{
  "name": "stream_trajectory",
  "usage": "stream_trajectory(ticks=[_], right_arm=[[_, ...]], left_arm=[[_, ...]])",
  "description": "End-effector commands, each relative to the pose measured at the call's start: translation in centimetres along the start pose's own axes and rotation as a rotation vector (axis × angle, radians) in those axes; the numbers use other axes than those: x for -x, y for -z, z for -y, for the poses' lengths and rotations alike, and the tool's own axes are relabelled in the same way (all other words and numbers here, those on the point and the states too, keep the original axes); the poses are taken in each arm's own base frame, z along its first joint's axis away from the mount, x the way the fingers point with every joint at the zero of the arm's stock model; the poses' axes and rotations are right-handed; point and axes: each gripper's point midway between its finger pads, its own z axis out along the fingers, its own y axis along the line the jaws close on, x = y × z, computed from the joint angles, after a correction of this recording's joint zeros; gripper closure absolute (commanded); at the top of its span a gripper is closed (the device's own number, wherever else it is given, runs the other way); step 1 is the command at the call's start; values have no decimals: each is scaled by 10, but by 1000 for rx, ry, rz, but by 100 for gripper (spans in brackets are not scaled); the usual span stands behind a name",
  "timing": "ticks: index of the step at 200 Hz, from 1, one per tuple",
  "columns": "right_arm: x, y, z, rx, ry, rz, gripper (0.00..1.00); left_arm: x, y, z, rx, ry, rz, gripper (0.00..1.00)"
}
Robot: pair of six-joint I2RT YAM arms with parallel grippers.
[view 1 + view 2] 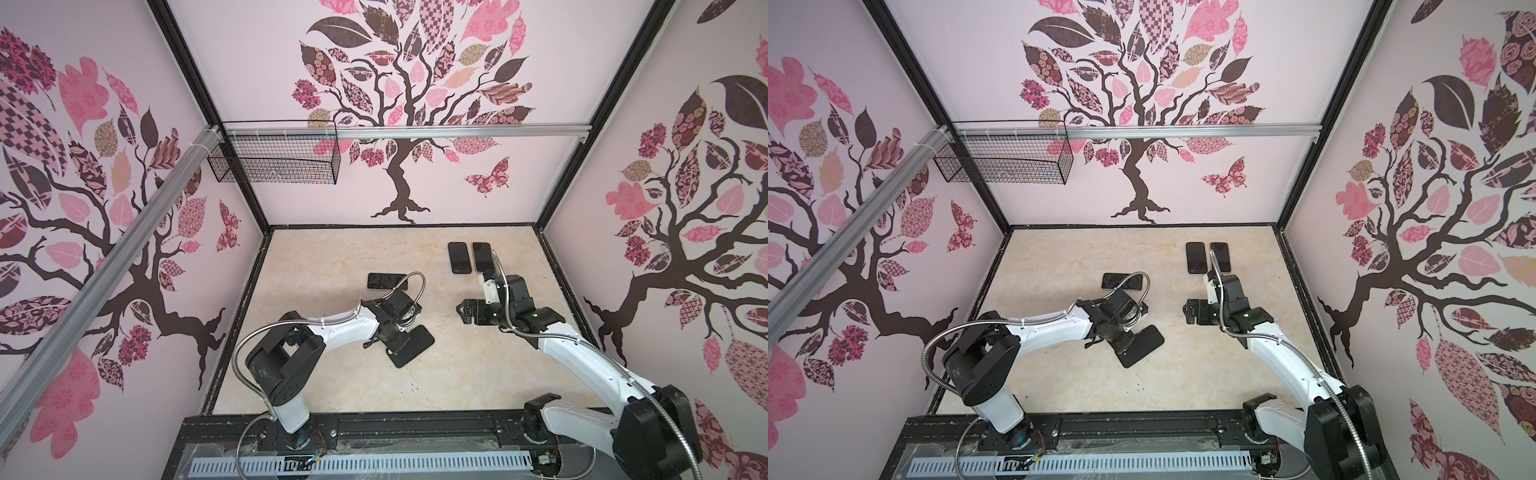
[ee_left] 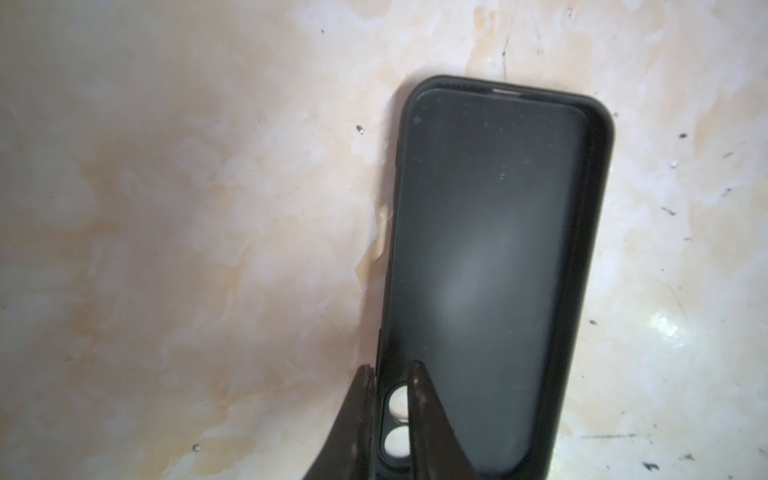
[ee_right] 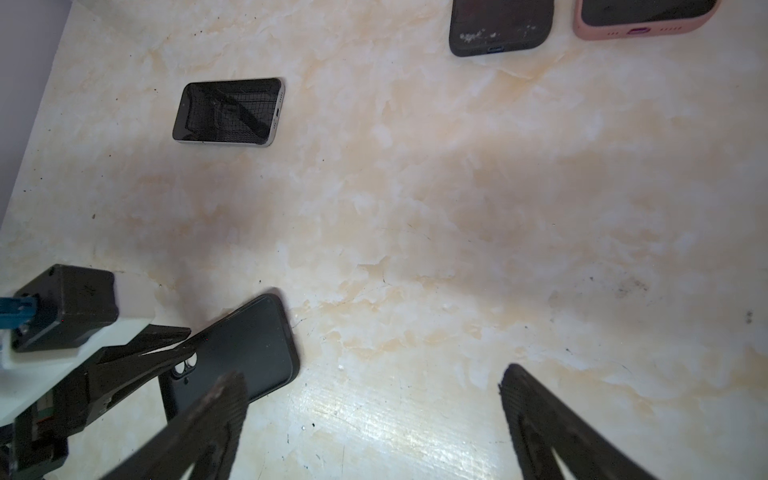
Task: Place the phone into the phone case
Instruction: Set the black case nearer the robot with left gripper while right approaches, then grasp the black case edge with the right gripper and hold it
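Case point(image 2: 494, 270) wall by cam holes sits between L tool point(image 2: 390, 370) jaws, gap narrow; case lies on tabletop point(image 1: 478, 374). R tool point(image 3: 374, 376) wide, empty, hovering nearby. Phone point(image 1: 386, 281) bare, further back, apart from case.

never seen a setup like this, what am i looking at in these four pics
A two-armed robot works at a table. Two pictures look down from overhead and are nearly alike. The other two come from cameras on the arms' wrists. On the table lie an empty black case, a bare phone, and farther back a black-cased phone and a pink-cased phone. The left hand has its fingers slightly apart, astride the case's side wall, not clamping it. The right hand is wide open and empty.
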Motion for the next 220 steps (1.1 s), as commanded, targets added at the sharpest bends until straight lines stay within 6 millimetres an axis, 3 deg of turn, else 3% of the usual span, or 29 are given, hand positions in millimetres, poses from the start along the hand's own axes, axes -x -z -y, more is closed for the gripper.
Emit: stream_trajectory(ticks=[1,55,83,109,132,144,172,200,220], right_arm=[[-5,-4,-4,11,10,-33,4],[-18,-17,-25,51,80,-113,10],[-27,-28,-43,57,151,-157,11],[-36,-41,-51,82,174,-203,21],[-43,-54,-56,109,188,-251,32],[-45,-60,-60,118,196,-271,37],[-52,-74,-70,115,237,-313,41],[-62,-89,-75,93,281,-372,43],[-71,-101,-76,80,307,-417,51]], left_arm=[[9,9,-6,58,38,81,76],[35,73,-34,221,163,324,50],[32,103,-48,297,259,417,35],[18,126,-66,393,356,468,29],[-10,150,-95,579,495,476,23],[-23,160,-103,635,539,482,14],[-43,176,-113,700,614,517,3],[-57,188,-118,718,685,551,3],[-63,193,-119,706,710,560,3]])
